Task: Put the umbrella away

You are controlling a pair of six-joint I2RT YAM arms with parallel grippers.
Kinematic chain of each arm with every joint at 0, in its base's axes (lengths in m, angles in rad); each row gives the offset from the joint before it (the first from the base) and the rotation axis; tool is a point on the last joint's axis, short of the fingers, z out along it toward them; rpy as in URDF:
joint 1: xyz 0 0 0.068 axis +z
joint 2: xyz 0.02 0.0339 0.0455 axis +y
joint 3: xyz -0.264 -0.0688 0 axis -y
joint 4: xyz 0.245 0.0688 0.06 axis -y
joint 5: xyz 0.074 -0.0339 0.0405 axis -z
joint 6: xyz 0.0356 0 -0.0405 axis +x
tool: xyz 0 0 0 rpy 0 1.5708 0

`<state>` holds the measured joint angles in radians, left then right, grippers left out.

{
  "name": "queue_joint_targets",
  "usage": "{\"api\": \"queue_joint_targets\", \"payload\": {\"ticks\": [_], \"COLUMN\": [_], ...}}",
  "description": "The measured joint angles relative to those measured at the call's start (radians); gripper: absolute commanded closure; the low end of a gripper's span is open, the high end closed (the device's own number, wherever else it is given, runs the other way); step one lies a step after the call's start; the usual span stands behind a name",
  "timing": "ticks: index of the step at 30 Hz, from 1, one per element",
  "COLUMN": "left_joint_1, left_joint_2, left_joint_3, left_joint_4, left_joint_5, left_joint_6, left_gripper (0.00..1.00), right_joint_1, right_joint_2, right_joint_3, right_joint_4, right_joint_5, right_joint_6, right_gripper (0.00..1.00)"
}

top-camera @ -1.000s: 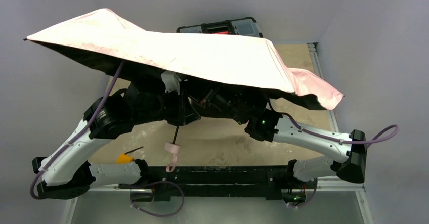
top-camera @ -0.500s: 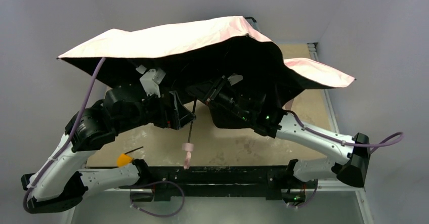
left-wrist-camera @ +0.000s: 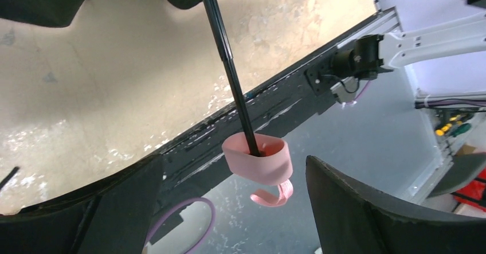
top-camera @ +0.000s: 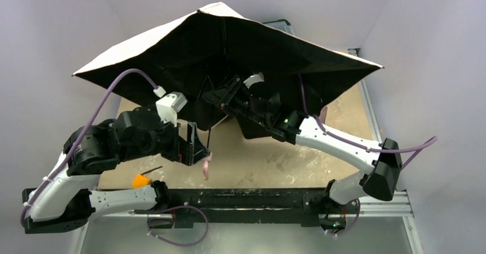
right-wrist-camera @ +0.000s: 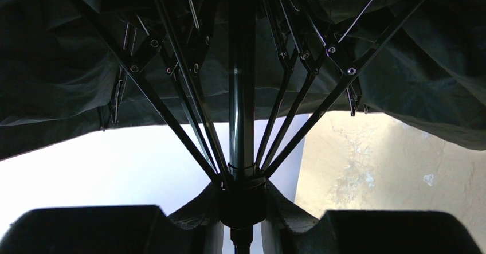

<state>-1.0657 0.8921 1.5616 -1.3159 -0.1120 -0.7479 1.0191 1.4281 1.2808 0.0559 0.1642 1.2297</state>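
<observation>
- Umbrella open, black lining showing, pink rim, above both grippers.
- Right gripper clamped on its shaft under the ribs.
- Left gripper spread wide, pink handle between its fingers, untouched.
- Beige table below; grey walls.

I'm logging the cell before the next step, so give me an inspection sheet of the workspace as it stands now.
Surface: tan tabletop, blotchy pale stains, partly shaded by the canopy.
Job's things: umbrella open, black underside facing the overhead camera; pink handle at the shaft's lower end.
Clutter: small orange item by the left arm's base; dark box edge behind the canopy, mostly hidden.
Grippers: left gripper open, fingers either side of the handle, not touching; right gripper shut on the umbrella's shaft where the ribs meet.
Cables: purple cables loop off both arms.
Surroundings: pale walls; metal rail along the table's right edge.
</observation>
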Motion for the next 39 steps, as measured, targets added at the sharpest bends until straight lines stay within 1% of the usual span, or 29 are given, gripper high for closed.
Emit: {"api": "queue_joint_targets", "payload": {"ticks": [3, 6, 10, 12, 15, 17, 24, 25, 26, 31, 32, 33, 39], "left_joint_1": [-0.044, -0.083, -0.108, -0.115, -0.122, -0.123, -0.151, -0.155, -0.160, -0.174, -0.174, -0.175, -0.179], "left_joint_2": [0.030, 0.066, 0.102, 0.113, 0.115, 0.115, 0.158, 0.163, 0.166, 0.168, 0.168, 0.168, 0.171], "left_joint_3": [0.024, 0.029, 0.030, 0.030, 0.029, 0.022, -0.013, -0.019, -0.024, -0.040, -0.043, -0.046, -0.052], "left_joint_4": [-0.043, -0.072, -0.093, -0.093, -0.094, -0.095, -0.134, -0.138, -0.144, -0.155, -0.154, -0.159, -0.164], "left_joint_5": [-0.048, -0.088, -0.122, -0.135, -0.155, -0.162, -0.188, -0.190, -0.193, -0.216, -0.221, -0.231, -0.272], "left_joint_6": [-0.001, -0.005, -0.019, -0.023, -0.029, -0.035, -0.071, -0.076, -0.081, -0.111, -0.117, -0.124, -0.132], "left_gripper": [0.15, 0.15, 0.16, 0.20, 0.30, 0.34, 0.34, 0.36, 0.41, 0.82, 0.93, 1.00, 1.00], "right_joint_1": [0.000, 0.000, 0.000, 0.000, 0.000, 0.000, 0.000, 0.000, 0.000, 0.000, -0.001, -0.003, -0.012], "right_joint_2": [0.014, 0.026, 0.043, 0.052, 0.070, 0.078, 0.103, 0.106, 0.108, 0.108, 0.108, 0.108, 0.106], "right_joint_3": [0.035, 0.065, 0.079, 0.079, 0.080, 0.082, 0.117, 0.123, 0.126, 0.129, 0.129, 0.129, 0.110], "right_joint_4": [-0.025, -0.043, -0.050, -0.055, -0.060, -0.069, -0.094, -0.095, -0.094, -0.095, -0.097, -0.097, -0.076], "right_joint_5": [0.010, 0.024, 0.029, 0.030, 0.030, 0.030, 0.032, 0.032, 0.032, 0.032, 0.032, 0.032, 0.022], "right_joint_6": [0.000, -0.002, -0.003, -0.003, -0.003, -0.003, -0.011, -0.012, -0.013, -0.016, -0.016, -0.018, -0.014], "right_gripper": [1.00, 1.00, 1.00, 1.00, 1.00, 1.00, 1.00, 1.00, 1.00, 1.00, 1.00, 1.00, 1.00]}}
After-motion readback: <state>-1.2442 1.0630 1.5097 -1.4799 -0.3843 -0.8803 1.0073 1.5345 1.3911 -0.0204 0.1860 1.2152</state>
